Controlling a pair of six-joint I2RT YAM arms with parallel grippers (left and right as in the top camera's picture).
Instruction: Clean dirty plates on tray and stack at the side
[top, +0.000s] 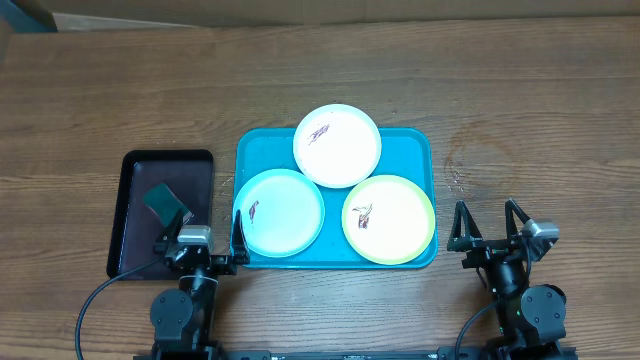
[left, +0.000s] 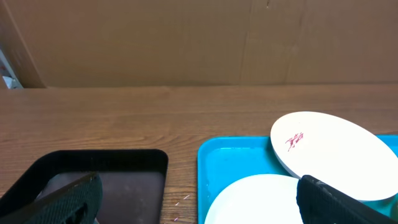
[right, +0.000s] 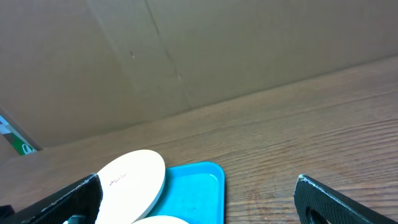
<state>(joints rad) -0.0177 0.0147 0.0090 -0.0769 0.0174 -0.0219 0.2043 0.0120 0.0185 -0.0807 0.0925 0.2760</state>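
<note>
The turquoise tray (top: 415, 150) lies mid-table and holds three plates. The white plate (top: 337, 145) leans at the back on the other two, with a brown smear. The pale blue plate (top: 279, 212) sits front left, the yellow-green plate (top: 389, 219) front right, each with a small smear. My left gripper (top: 203, 232) is open and empty at the table's near edge, left of the tray. My right gripper (top: 487, 222) is open and empty, right of the tray. The left wrist view shows the tray (left: 227, 162), white plate (left: 339, 152) and pale blue plate (left: 255, 199). The right wrist view shows the tray (right: 199, 186) and white plate (right: 127, 183).
A dark brown-black tray (top: 140, 195) lies left of the turquoise tray, with a dark green sponge-like block (top: 165, 205) at its middle. Bare wooden table lies to the right of the turquoise tray and behind it. A cardboard wall stands at the far edge.
</note>
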